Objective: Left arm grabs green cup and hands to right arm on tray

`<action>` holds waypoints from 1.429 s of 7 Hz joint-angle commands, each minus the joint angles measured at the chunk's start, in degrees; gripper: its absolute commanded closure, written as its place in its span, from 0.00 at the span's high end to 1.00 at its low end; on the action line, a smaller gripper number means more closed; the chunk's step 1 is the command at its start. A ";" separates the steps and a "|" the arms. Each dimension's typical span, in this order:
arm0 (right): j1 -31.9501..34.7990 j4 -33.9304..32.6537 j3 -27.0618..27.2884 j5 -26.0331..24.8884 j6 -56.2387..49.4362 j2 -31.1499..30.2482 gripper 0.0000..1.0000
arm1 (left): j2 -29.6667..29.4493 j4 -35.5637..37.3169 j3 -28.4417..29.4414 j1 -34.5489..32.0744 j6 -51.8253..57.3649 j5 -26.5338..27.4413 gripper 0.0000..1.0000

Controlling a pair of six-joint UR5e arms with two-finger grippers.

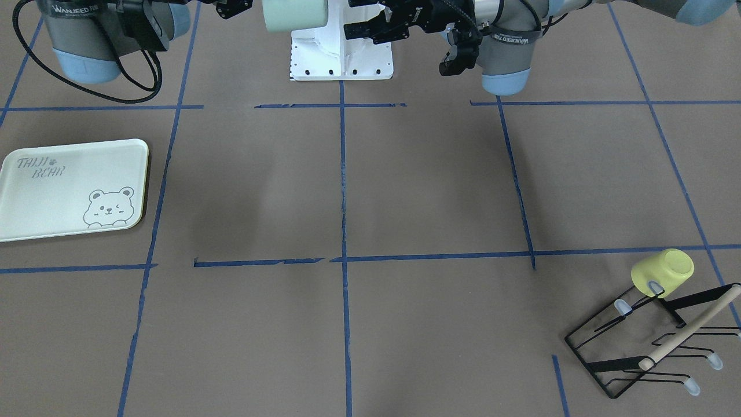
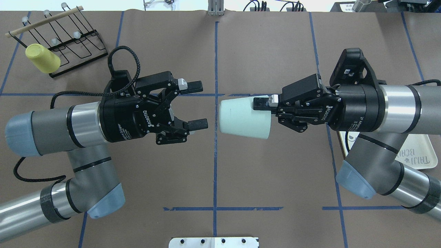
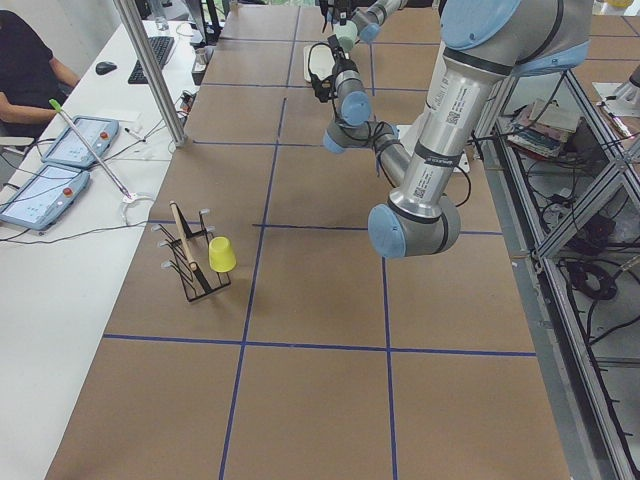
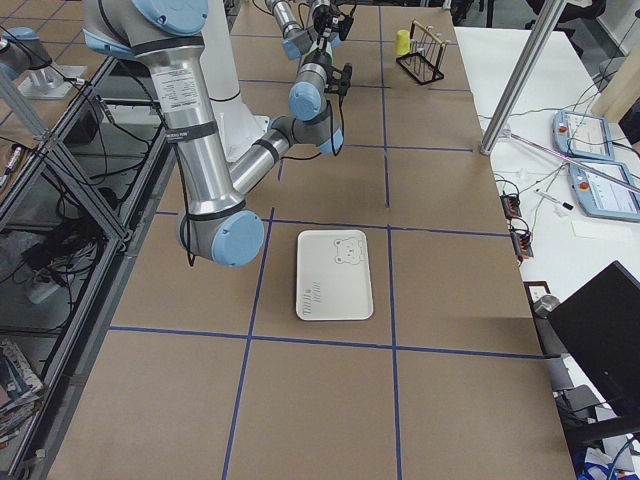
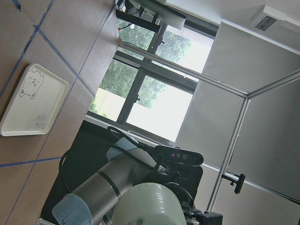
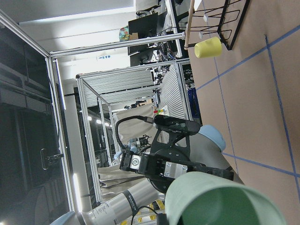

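Observation:
The pale green cup [image 2: 243, 119] hangs on its side in mid-air over the table's middle. My right gripper [image 2: 266, 111] is shut on its rim end, with one finger along the outside wall. My left gripper [image 2: 199, 105] is open and empty, a short gap away from the cup's base and facing it. In the front-facing view the cup [image 1: 295, 14] lies between the right gripper [image 1: 231, 7] and the left gripper [image 1: 359, 16]. The cup's base fills the bottom of the left wrist view [image 5: 147, 206]. The bear tray [image 1: 69, 188] lies flat on the table, partly under my right arm [image 2: 418, 155].
A yellow cup [image 2: 43, 58] hangs on a black wire rack [image 2: 65, 38] with a wooden rod at the far left corner. The white base plate [image 1: 341, 58] sits between the arms. Blue tape lines grid the brown table.

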 commanded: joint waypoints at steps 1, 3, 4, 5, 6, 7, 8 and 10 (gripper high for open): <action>5.65 -0.29 0.27 -0.11 -0.05 -5.51 0.00 | 0.17 2.89 0.79 -2.66 0.01 0.08 1.00; 12.07 -8.40 -1.13 1.81 -3.70 -9.83 0.00 | 0.16 15.16 0.45 -5.75 0.62 -0.44 1.00; 15.58 -18.21 -0.87 8.35 -11.22 -9.67 0.00 | 0.16 22.44 -0.34 -5.76 8.28 -0.62 1.00; 21.36 -26.84 -0.70 15.90 -15.73 -9.85 0.00 | 0.16 33.31 -1.04 -6.20 15.67 -0.71 1.00; 25.51 -35.62 -0.61 21.11 -21.26 -10.11 0.00 | 0.08 45.86 -3.48 -6.81 25.57 -2.19 1.00; 26.94 -45.54 -0.35 22.55 -31.58 -10.98 0.00 | 0.08 59.56 -6.73 -9.08 34.63 -5.07 1.00; 27.13 -52.34 -0.35 22.48 -42.74 -13.34 0.00 | 0.16 70.57 -9.02 -10.58 41.25 -6.32 1.00; 26.87 -62.03 -0.26 19.86 -68.93 -20.19 0.00 | 0.16 94.12 -13.85 -11.82 59.59 -5.98 1.00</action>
